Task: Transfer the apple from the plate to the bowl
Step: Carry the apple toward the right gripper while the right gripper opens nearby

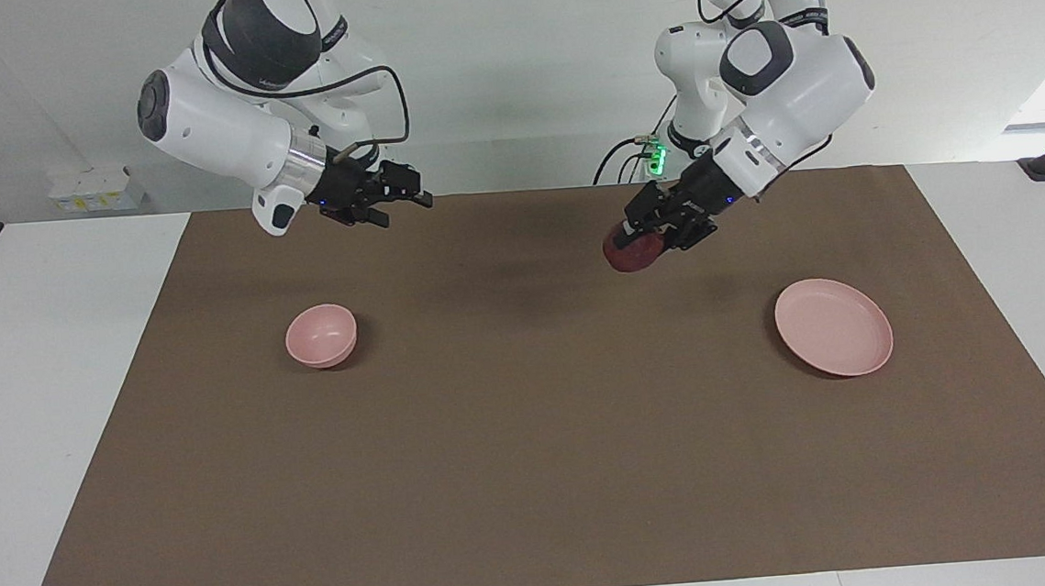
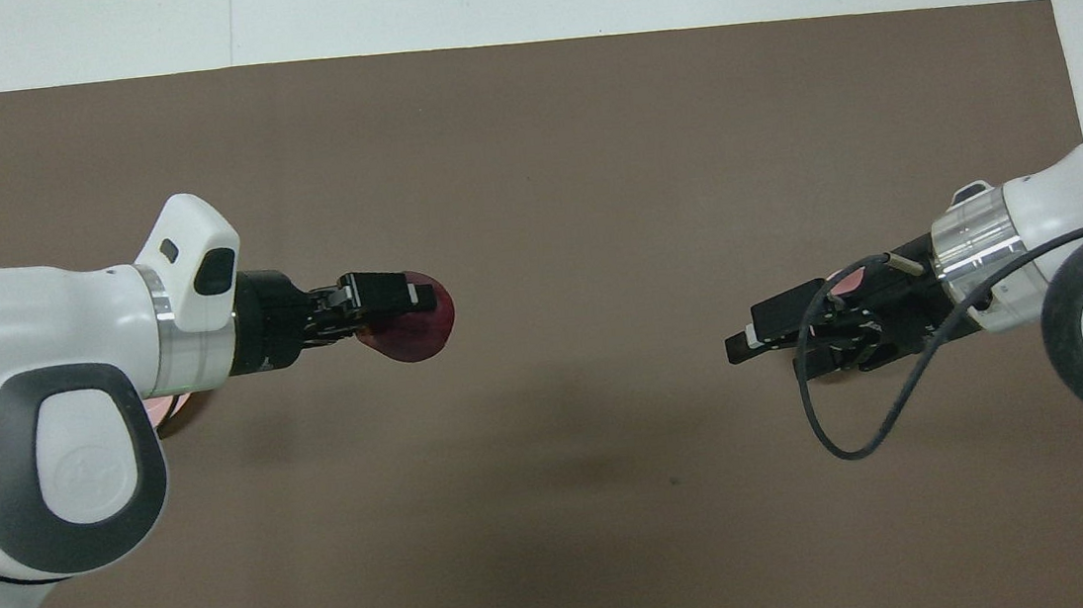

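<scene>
A big brown mat (image 1: 530, 394) covers most of a white table (image 1: 49, 363), with a plain white wall up top where both arms are mounted. Using the bowl (image 1: 321, 335) as the anchor: it sits upright on the mat toward the right arm's end of the table, nothing in it. The plate (image 1: 834, 339) is well apart from the bowl, down at the left arm's end, also bare; in the overhead view it's almost fully hidden under the left arm.

The left gripper (image 1: 646, 237) (image 2: 403, 309) is up in the air over bare mat between bowl and plate, closer to the plate's end, and it's clamped on the apple (image 1: 630, 253) (image 2: 417, 328), which hangs from its fingers clear of the mat.

The right gripper (image 1: 392, 201) (image 2: 771, 330) hovers over the mat near the bowl, pointing toward the middle of the table. Its fingers look spread apart with nothing between them. In the overhead view it covers most of the bowl.
</scene>
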Robot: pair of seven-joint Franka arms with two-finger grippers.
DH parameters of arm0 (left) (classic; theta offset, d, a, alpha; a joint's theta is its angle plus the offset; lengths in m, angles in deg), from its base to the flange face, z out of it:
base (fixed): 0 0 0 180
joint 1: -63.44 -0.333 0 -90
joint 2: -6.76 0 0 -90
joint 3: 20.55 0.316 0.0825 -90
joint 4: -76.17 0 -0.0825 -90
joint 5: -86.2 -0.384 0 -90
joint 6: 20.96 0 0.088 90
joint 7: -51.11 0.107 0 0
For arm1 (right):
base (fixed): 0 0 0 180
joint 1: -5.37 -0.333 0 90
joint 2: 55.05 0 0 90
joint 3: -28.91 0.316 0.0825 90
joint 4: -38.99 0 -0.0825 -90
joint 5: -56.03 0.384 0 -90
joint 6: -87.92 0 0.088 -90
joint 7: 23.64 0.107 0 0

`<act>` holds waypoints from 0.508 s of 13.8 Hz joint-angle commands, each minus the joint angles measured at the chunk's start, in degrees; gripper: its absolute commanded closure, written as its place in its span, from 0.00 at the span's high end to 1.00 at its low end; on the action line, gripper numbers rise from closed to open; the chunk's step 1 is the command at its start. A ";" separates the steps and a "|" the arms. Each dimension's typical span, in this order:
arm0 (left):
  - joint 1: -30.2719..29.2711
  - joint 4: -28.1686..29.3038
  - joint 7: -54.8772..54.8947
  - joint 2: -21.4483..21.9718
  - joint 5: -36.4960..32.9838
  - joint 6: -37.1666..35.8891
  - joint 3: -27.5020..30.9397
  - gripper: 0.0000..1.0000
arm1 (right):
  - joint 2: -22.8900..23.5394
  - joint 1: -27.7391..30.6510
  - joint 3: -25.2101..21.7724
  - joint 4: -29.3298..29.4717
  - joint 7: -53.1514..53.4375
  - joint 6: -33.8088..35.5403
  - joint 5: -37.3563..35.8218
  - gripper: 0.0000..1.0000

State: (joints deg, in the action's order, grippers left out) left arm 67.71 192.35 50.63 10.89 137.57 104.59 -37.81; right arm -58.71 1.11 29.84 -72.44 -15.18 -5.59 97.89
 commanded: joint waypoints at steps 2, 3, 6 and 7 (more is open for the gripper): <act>0.31 -0.34 -4.25 0.00 4.17 9.34 -6.71 0.00 | -2.94 -2.32 0.03 -3.97 15.83 -2.38 6.11 1.00; 0.40 -0.43 -5.05 -0.09 4.44 11.19 -7.60 0.00 | -2.94 -3.72 0.03 -3.97 21.80 -3.42 6.39 1.00; 0.40 -0.34 -6.11 0.09 5.67 13.49 -10.68 0.00 | -2.94 -6.27 0.03 -3.97 35.70 -6.68 6.30 1.00; 0.40 -0.25 -6.81 0.17 5.67 13.59 -11.38 0.00 | -2.94 -7.07 0.03 -3.97 39.84 -8.17 6.30 1.00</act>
State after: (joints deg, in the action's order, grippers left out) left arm 67.76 192.32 45.00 10.81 141.91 116.84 -48.38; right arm -59.97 -5.22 29.90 -74.30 18.11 -11.07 102.49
